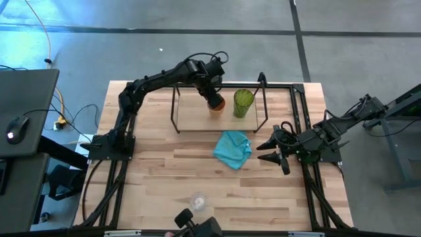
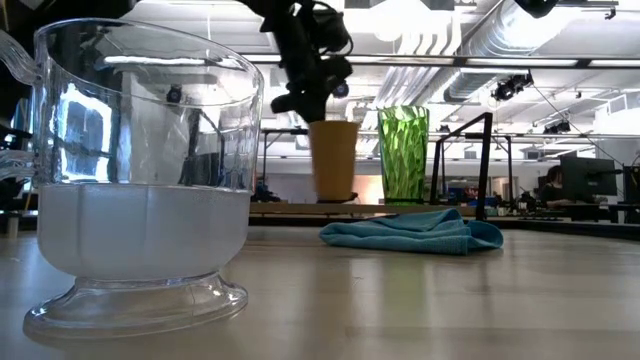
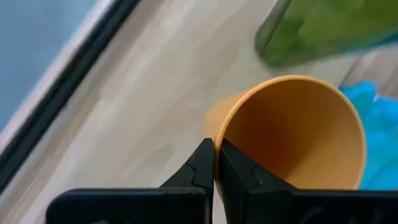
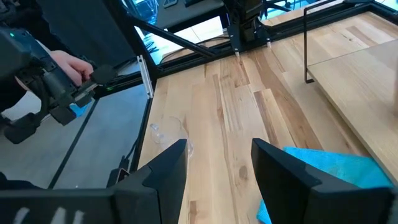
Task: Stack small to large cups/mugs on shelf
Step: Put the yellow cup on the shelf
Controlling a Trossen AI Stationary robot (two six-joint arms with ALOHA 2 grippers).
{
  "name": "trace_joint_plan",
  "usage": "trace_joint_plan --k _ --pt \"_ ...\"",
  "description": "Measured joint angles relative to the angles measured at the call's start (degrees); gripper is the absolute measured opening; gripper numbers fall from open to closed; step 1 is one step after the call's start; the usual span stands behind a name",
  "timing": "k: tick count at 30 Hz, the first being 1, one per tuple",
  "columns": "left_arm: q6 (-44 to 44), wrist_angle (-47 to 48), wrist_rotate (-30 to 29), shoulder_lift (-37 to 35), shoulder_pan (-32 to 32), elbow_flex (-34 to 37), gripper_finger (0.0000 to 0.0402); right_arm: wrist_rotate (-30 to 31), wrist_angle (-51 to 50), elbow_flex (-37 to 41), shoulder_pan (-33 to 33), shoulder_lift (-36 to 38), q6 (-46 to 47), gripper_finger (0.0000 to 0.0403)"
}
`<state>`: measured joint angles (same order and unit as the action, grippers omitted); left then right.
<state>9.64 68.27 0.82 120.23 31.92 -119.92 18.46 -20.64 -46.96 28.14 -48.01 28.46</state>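
We have the left gripper [image 1: 215, 100] shut on the rim of the orange cup [image 1: 218, 105], one finger inside the wall and one outside, as the left wrist view shows plainly. The cup stands on the shelf [image 1: 197, 118], around the middle of its depth and about midway along, just beside the green tumbler [image 1: 243, 103], which is toward the shelf's right end. In the low view the two stand upright with a narrow gap between them.

The orange cup looks like thin plastic: light and stiff enough for a rim pinch, though we judge the wall would flex if squeezed hard. The tumbler is taller, so it would tip more easily; we would take it by the rim or high on the wall.

The glass cup [image 1: 198, 199] sits well apart, near the table's front edge. It looks smooth and slippery, with a footed base, and may be fragile; we would pinch its rim as well, gently.

The right gripper [image 1: 270, 151] waits with its fingers spread and empty near the table's right edge, just beside the cloth [image 1: 233, 149].
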Motion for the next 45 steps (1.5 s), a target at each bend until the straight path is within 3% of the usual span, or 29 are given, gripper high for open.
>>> trace_joint_plan --k 45 --pt "-0.23 0.88 -0.37 0.02 -0.02 0.09 0.0000 0.00 -0.14 0.00 -0.02 0.00 -1.40 0.0172"
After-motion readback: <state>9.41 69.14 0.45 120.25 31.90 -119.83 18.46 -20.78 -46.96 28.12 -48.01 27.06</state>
